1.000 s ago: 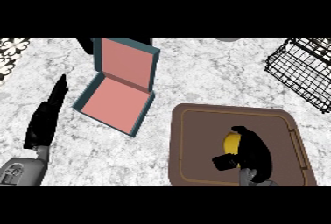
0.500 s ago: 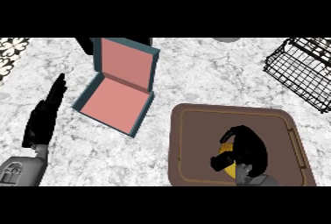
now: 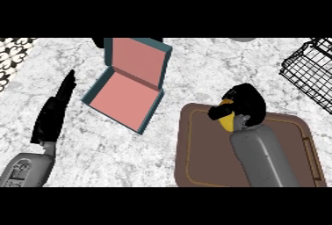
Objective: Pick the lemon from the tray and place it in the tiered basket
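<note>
- My worktop (image 3: 194,66) is white marble with grey veining, and it fills nearly the whole head view; at the upper left corner I see a strip of black-and-white patterned surface (image 3: 14,47).
- One brown tray (image 3: 194,149) sits lower right: a flat rounded rectangle with a thin lighter line running inside its rim.
- One box (image 3: 126,88) lies open left of centre, teal outside and salmon-pink inside, its lid tilted up toward the far side.
- One black wire tiered basket (image 3: 310,70) shows at the right edge, an open grid, only partly in view and well apart from the tray.
- I count two grey forearms, each ending in a black hand.
- My right hand (image 3: 245,102) is over the tray's far edge, fingers curled round the lemon (image 3: 225,119); only a yellow sliver of the lemon shows beneath the hand.
- My left hand (image 3: 55,110) rests at the left over the worktop, fingers straight and together, holding nothing.
- A small grey rounded thing (image 3: 243,39) peeks in at the top edge; I cannot tell what it is.
</note>
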`<state>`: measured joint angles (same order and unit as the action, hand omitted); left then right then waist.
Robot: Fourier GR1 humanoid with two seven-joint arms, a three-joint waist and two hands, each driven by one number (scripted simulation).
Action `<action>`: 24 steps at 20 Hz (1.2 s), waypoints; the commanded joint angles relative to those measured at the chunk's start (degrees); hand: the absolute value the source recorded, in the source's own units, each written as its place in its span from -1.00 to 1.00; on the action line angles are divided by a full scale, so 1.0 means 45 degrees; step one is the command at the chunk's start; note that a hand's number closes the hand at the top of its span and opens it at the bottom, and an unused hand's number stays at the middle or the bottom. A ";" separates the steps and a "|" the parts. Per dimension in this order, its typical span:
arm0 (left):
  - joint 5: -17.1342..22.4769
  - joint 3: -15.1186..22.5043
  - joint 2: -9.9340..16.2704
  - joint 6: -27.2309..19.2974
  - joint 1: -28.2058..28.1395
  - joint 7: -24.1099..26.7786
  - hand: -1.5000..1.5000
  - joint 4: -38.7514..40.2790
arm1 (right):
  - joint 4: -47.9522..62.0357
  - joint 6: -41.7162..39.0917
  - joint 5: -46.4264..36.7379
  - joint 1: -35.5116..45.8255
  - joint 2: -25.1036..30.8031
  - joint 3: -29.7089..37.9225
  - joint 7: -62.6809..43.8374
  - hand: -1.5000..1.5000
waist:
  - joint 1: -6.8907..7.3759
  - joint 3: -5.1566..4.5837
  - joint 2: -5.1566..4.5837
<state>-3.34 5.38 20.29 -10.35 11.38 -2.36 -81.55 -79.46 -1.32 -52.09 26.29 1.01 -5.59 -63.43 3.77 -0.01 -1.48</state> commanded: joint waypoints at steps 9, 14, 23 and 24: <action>0.0039 0.0165 -0.0079 0.0327 0.0197 0.0079 0.00 -0.0061 | 0.4404 0.3933 -0.3942 0.6507 0.2208 0.2862 -0.0627 1.00 | 0.0586 -0.0031 -0.0078; -0.0164 0.0257 -0.0291 0.0083 0.0358 -0.0292 0.00 -0.0120 | 0.6174 0.5139 -0.5688 0.8453 0.2345 0.3122 -0.0997 1.00 | 0.0315 -0.0013 0.0040; -0.0240 -0.0175 0.0103 0.0227 0.0236 -0.0353 0.00 -0.0123 | 1.0416 0.3725 -0.6516 1.1531 0.4141 0.4398 -0.0138 1.00 | -0.0044 -0.0002 0.0107; -0.0057 -0.0333 -0.0039 0.0209 0.0116 -0.0128 0.00 0.0142 | 1.0731 0.4371 -0.6459 1.1522 0.4277 0.4643 -0.0005 1.00 | -0.0021 -0.0004 0.0060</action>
<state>-4.26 5.05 19.70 -9.83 12.62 -3.18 -80.81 -37.82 15.49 -81.51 74.18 18.09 12.30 -60.89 3.90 -0.08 -1.19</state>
